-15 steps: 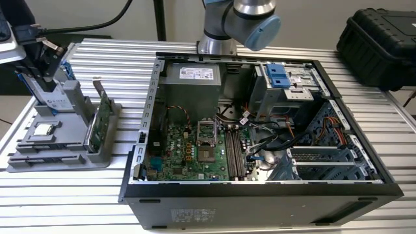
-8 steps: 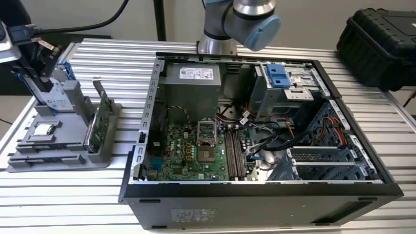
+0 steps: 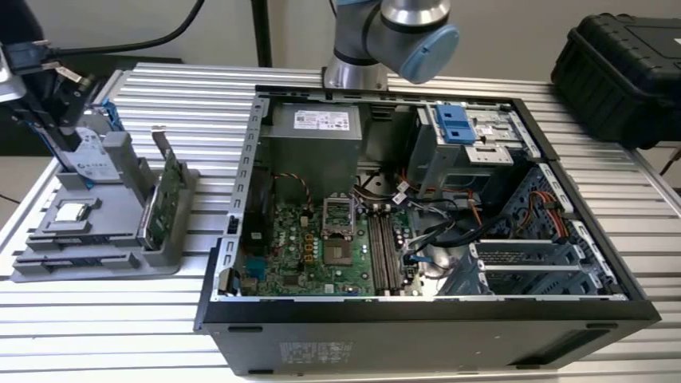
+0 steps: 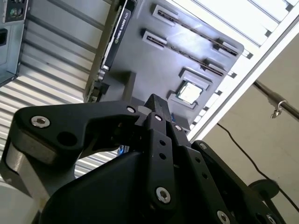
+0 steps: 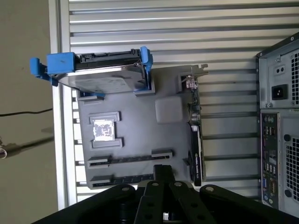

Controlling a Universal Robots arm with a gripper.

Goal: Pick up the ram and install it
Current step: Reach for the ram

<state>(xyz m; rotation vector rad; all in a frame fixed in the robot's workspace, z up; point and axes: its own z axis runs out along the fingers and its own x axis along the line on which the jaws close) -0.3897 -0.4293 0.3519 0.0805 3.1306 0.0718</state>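
Pick-up stage, likely: the gripper (image 5: 161, 170) hangs with fingers seemingly pressed together, the holder tray (image 5: 135, 135) below them. Whether they pinch the ram I cannot tell. Next calls for careful, square alignment.

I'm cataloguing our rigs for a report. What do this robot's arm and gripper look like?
The arm is rounded silver-grey metal with a light blue cap on one joint. The gripper is matte black, built of angular linked bars dotted with silver screw heads.

matt grey plastic holder (image 5: 140, 140), ribbed bare-metal table (image 5: 187, 28).
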